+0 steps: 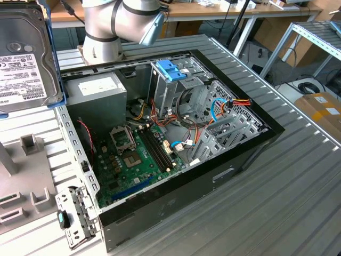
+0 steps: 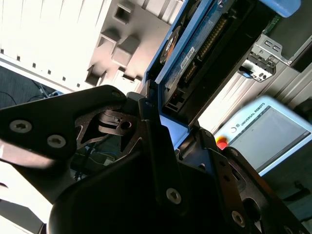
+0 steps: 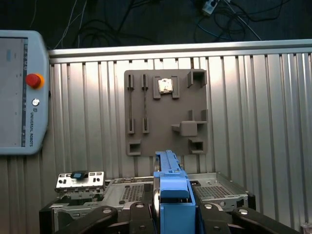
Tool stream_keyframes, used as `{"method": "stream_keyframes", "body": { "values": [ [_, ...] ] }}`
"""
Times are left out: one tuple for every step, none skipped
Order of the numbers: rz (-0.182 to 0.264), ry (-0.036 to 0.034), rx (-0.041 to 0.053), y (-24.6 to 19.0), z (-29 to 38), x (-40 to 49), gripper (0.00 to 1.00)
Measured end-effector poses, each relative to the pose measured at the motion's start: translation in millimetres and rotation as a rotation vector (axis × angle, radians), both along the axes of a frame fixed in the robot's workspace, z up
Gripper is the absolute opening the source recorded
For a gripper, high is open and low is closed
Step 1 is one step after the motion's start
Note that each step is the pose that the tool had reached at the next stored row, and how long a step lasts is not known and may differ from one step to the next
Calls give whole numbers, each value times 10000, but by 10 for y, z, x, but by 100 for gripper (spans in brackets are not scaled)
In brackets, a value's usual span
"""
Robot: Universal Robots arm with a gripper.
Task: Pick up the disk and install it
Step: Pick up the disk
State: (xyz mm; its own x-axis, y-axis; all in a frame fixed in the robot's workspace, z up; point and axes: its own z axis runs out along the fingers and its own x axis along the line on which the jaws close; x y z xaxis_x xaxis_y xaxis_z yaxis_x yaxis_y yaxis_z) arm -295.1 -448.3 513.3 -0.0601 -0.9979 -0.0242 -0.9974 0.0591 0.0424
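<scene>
First wrist view, disk [image 3: 171,185] edge-on, pincer [image 3: 174,222] clamping

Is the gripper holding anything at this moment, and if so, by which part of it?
Yes. The gripper is shut on the disk, holding it by one end, with the blue carrier rail clamped between its jaws.

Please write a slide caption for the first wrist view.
The end effector holds the disk edge-on; beyond it lie the open computer case and a grey fixture plate on the ribbed table.
</scene>
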Motion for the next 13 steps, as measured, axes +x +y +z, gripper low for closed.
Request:
{"method": "stream_keyframes", "body": {
  "values": [
    [-1, 0, -1, 0, 0, 9, 37],
    [-1, 0, -1, 0, -1, 19, 37],
    [0, 0, -1, 0, -2, 25, 37],
    [0, 0, -1, 0, -2, 29, 37],
    [0, -1, -1, 0, -3, 37, 37],
    [0, 0, -2, 0, -3, 41, 37],
    [0, 0, -2, 0, -3, 48, 37],
    [0, 0, -2, 0, -4, 53, 37],
    [0, 0, -3, 0, -4, 58, 37],
    [0, 0, -3, 0, -5, 66, 37],
    [0, 0, -3, 0, -6, 78, 37],
    [0, 0, -4, 0, -6, 84, 37],
    [0, 1, -5, 0, -6, 90, 37]
  ]
}}
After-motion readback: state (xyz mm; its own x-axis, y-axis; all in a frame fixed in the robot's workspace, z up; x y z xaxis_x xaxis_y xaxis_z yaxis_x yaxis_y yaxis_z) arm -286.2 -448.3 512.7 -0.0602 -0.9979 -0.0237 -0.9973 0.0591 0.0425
